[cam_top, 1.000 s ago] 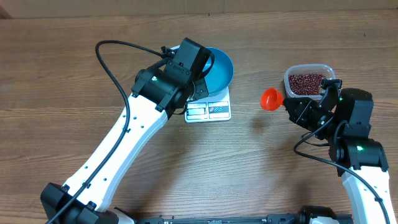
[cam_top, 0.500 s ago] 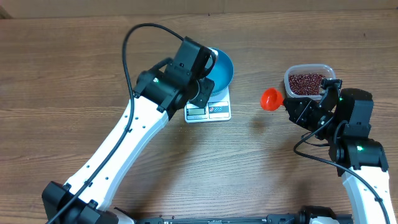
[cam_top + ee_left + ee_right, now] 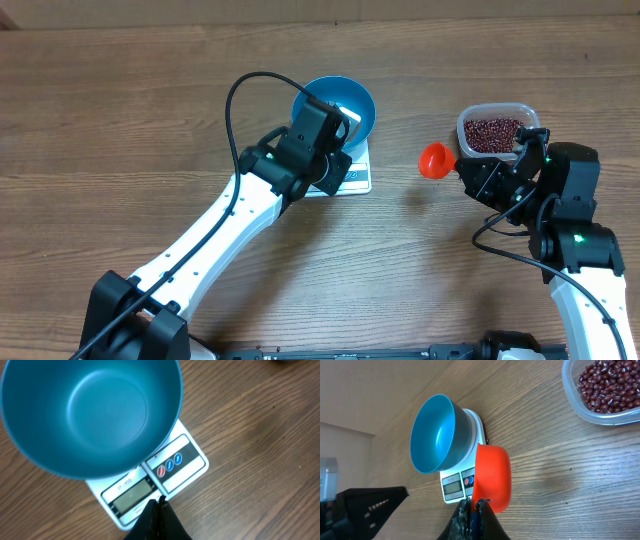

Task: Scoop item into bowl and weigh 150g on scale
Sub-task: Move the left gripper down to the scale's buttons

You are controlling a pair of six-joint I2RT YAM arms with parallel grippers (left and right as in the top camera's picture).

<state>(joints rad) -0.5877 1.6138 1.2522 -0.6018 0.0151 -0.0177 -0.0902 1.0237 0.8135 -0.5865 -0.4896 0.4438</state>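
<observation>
blue bowl (image 3: 90,410) sits on the white scale (image 3: 175,462). left gripper (image 3: 158,504) clenched with fingers together, above the scale's front edge. right gripper (image 3: 473,505) grasps an orange scoop (image 3: 492,477); beans (image 3: 610,387) lie in the clear tub (image 3: 600,417).

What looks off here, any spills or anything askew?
Nothing stands out. The blue bowl sits upright and empty on the scale, the beans are in the clear tub with none spilled, and the right gripper holds the orange scoop.

Nothing is reading clearly: the scale (image 3: 192,460) is showing a small printed line on its front strip (too blurred to make out)
</observation>
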